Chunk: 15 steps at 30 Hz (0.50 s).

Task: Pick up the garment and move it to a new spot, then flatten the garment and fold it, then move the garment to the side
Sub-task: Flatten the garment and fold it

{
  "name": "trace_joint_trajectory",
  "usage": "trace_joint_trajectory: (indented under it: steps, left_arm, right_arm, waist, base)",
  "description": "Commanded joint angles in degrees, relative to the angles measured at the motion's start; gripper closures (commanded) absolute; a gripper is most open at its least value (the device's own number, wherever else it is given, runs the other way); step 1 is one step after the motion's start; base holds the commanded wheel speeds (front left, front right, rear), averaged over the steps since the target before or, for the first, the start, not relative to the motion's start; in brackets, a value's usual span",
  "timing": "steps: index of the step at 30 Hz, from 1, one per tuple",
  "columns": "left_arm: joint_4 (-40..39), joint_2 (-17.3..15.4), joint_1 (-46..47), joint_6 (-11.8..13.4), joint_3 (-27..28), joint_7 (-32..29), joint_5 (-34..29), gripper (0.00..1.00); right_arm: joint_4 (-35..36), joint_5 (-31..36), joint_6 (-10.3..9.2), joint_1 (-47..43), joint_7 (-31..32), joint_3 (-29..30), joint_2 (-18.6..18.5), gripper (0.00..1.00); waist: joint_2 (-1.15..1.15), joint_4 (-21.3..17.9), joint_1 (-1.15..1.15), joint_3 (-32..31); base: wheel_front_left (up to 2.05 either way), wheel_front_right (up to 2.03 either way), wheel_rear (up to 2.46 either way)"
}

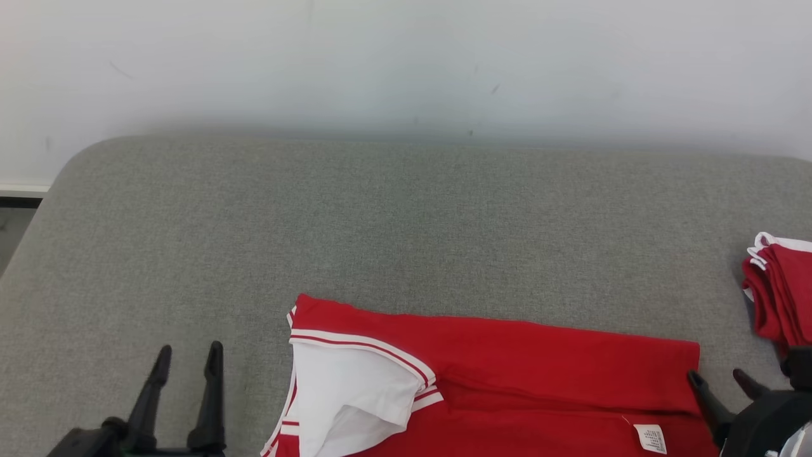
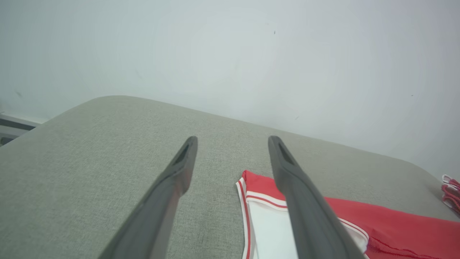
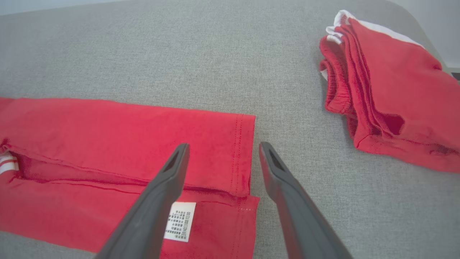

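Head: red garment point(image 1: 507, 368) lies folded at the table's point(image 1: 406, 209) near edge. My left hand point(image 1: 190, 347) is wide open, empty, apart to its left.
Left wrist: fingers spread over bare table.
Right wrist: my right hand point(image 3: 223, 145) is wide open, empty, straddling the garment's hem. Red pile point(image 3: 395, 90) lies apart.

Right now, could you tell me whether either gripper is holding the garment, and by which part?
Nothing is held: the left gripper and right gripper both stand open, gripping no part of the garment.
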<state>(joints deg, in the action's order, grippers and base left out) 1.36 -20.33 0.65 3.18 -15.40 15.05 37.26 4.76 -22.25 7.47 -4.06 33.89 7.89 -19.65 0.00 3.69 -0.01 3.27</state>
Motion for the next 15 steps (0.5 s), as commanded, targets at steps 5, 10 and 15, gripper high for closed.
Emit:
trace_joint_trajectory:
  steps: [5, 10, 15]
  left_arm:
    - [-5.76, 4.04, -3.75, -4.31, 7.92, 0.11, -9.15, 0.0]
    - [-7.11, 6.6, -6.25, -6.93, 12.96, 0.11, -13.78, 0.0]
    - [-5.25, 7.8, -7.49, -8.32, 14.98, 0.12, -15.74, 0.0]
  right_arm:
    - [0.95, 3.65, 0.04, -1.68, -1.22, 5.54, 10.1, 0.0]
    - [0.07, 7.84, 0.04, -0.13, -0.65, 9.62, 15.11, 0.0]
    - [-2.37, 11.78, 0.04, 1.75, 2.07, 12.27, 16.56, 0.0]
  waist:
    - [0.0, 0.19, 0.01, 0.21]
    - [0.0, 0.46, 0.01, 1.07]
    - [0.0, 0.84, 0.01, 2.17]
  base:
    - [0.0, 0.0, 0.0]
    - [0.0, 0.0, 0.0]
    - [0.0, 0.0, 0.0]
